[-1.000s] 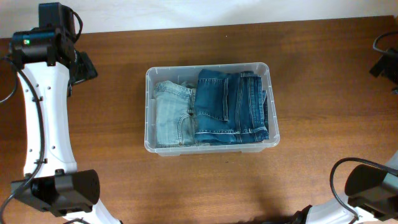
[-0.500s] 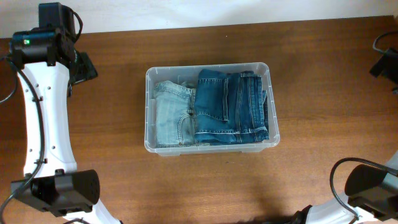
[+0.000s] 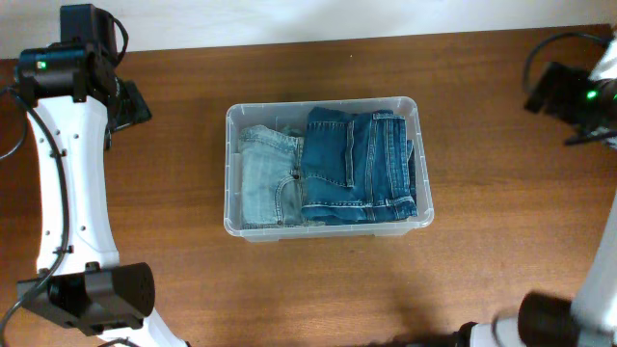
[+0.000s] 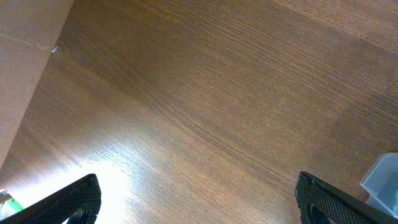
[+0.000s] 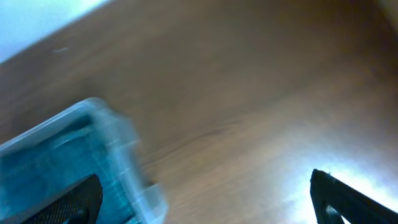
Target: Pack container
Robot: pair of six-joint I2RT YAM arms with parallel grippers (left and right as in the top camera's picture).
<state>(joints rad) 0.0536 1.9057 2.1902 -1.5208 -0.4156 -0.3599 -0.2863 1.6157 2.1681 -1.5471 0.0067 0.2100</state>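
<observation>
Overhead view: the container (image 3: 233,173) sits upright in the middle of the desk (image 3: 174,251), long side running left to right. Two folded pairs lie side by side inside it. The light jeans (image 3: 265,178) are at the left end. The dark jeans (image 3: 357,164) fill the rest and lap over the light pair's edge. Together they cover the floor of the container. No loose clothing on the desk within view.

Left tool (image 4: 199,202): fingers spread wide, nothing between them, bare desk below. A corner of the container shows at the lower right of the wrist view. My arm is near the far left corner, well apart from the container.

Right tool (image 5: 205,202): fingers likewise spread, empty. The wrist view is blurred. One end of the container shows at lower left, with denim inside.

Judgement: packing looks done or nearly done. I see nothing left to load. At most, the stack may need pressing flat.
</observation>
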